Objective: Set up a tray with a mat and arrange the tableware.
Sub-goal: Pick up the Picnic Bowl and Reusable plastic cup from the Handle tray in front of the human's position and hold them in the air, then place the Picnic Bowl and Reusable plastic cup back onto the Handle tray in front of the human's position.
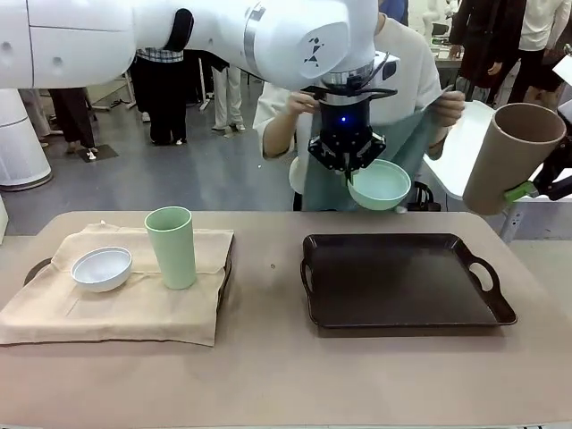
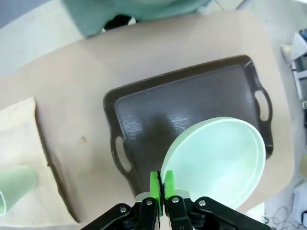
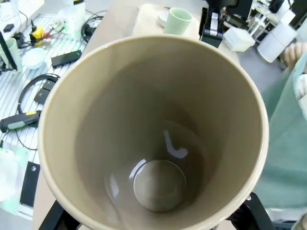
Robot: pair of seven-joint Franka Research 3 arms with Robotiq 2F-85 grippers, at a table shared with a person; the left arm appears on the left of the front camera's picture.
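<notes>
The table, tan-topped, spans the whole near field. The person stands at its far side, both hands raised to a teal cloth.

Left arm: reaches across from the left to above the table's far middle.

Dark tray: lies flat on the table's right half, handles at its left and right ends, its floor bare; seen from above in the left wrist view.

Mat: a beige cloth, rumpled, spread on the table's left half over a second dark tray whose handle peeps out at the left.

Tan-brown cup: aloft beyond the table's right edge, tilted, mouth up. The right gripper grasps its lower wall, one green pad against it. The right wrist view looks straight down its bore.

Pale green cup: upright on the mat, just right of the white bowl.

Mint green bowl: in the air above the dark tray's far edge, tipped. The left gripper is clenched on its rim, pads pinched together.

White bowl: upright on the mat's left part.
</notes>
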